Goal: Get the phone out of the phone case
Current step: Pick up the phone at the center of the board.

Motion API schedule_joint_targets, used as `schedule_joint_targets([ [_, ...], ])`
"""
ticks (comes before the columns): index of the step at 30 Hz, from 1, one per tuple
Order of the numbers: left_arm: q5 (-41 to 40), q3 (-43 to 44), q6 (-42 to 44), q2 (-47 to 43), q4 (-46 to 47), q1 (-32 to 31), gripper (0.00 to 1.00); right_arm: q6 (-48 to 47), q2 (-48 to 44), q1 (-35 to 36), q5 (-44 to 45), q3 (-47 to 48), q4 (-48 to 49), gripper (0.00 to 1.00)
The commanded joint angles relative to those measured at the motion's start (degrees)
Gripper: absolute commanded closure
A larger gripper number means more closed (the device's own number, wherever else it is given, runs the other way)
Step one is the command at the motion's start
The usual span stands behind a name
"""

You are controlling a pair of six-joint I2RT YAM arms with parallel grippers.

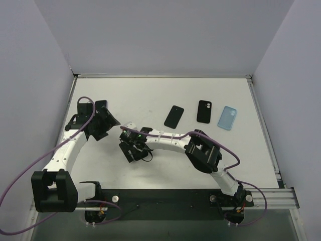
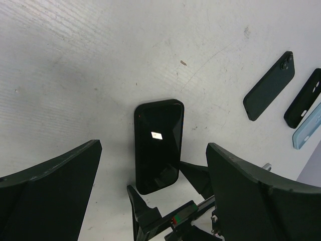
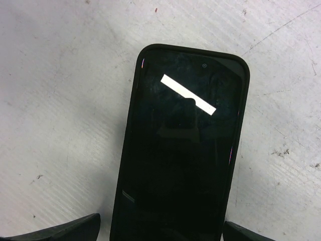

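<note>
1. The phone (image 3: 183, 150) lay flat on the white table (image 1: 150, 95), screen up and dark, with a bright bar of light reflected in the glass. It sat inside its black phone case (image 3: 244, 70), whose rim ran round the screen.
2. Only the wrist views showed it. From above it was hidden beneath the right gripper (image 1: 133, 147).
3. The right wrist view showed that gripper released. Its fingers (image 3: 55, 231) stood either side of the phone's near end, spread slightly wider than the case. I could not tell whether either one touched it.
4. The left wrist view gave the wider picture: the whole phone, with the right gripper's tips flanking one end. It also showed the left gripper's own fingers (image 2: 60, 186) gaping wide and holding nothing.
5. In the top view the left gripper (image 1: 103, 120) hung just left of the right one.
6. Count: one cased phone, two grippers.
7. Three loose items lay in a row well to the right: a dark green phone (image 1: 173, 116), a black case (image 1: 203, 111) and a light blue case (image 1: 227, 118). All three were apart from each other.
</note>
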Motion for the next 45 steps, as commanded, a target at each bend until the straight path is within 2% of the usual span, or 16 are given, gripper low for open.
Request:
schedule_joint_targets([
  [1, 0.97, -0.42, -1.04, -1.2, 2.55, 0.53, 0.03, -0.16, 2.06, 0.15, 0.23, -0.52, -1.77, 0.0],
  [2, 1.14, -0.69, -1.22, -1.11, 2.81, 0.53, 0.03, 0.02, 2.23, 0.16, 0.93, -0.52, -1.86, 0.02],
  [4, 1.67, -1.56, -1.74, -0.85, 3.16, 0.53, 0.02, 0.02, 2.32, 0.07, 1.46, -0.69, -1.86, 0.15],
  [5, 1.85, -1.92, -1.83, -0.67, 3.6, 0.53, 0.03, 0.11, 2.32, -0.02, 1.81, -0.78, -2.03, 0.31],
  [8, 1.85, -3.41, -2.8, -0.5, 3.95, 0.53, 0.03, 0.55, 1.01, -0.55, 2.26, -1.66, -1.95, 0.59],
  [11, 4.12, -5.17, -3.68, -0.15, 5.71, 0.53, 0.04, 1.16, -1.01, -1.77, 1.38, -2.71, -1.86, 0.74],
  [14, 10.88, -6.83, -3.59, 1.61, 9.57, 0.53, 0.04, 2.83, -4.08, -3.96, -2.91, -5.25, 0.41, 0.87],
  [17, 17.13, -9.73, -4.56, 3.63, 14.49, 0.53, 0.06, 5.46, -8.3, -5.99, -9.85, -9.03, 6.02, 0.9],
  [21, 22.41, -12.72, -5.26, 8.19, 20.64, 0.53, 0.09, 9.33, -11.56, -10.29, -18.21, -14.65, 11.93, 1.0],
  [27, 26.98, -13.79, -5.96, 14.79, 26.0, -1.13, 0.09, 10.39, -12.53, -11.8, -24.45, -15.46, 14.23, 1.0],
  [35, 29.62, -13.97, -9.92, 20.5, 36.73, -5.0, 0.1, 10.13, -12.79, -12.06, -27.0, -16.16, 15.1, 1.0],
  [41, 29.53, -10.89, -9.13, 26.66, 35.86, -8.25, 0.25, 7.67, -14.55, -12.41, -30.52, -16.95, 15.81, 1.0],
  [45, 28.57, -10.62, -10.53, 28.24, 36.91, -9.31, 0.42, 6.96, -15.69, -13.11, -31.93, -17.3, 15.72, 1.0],
])
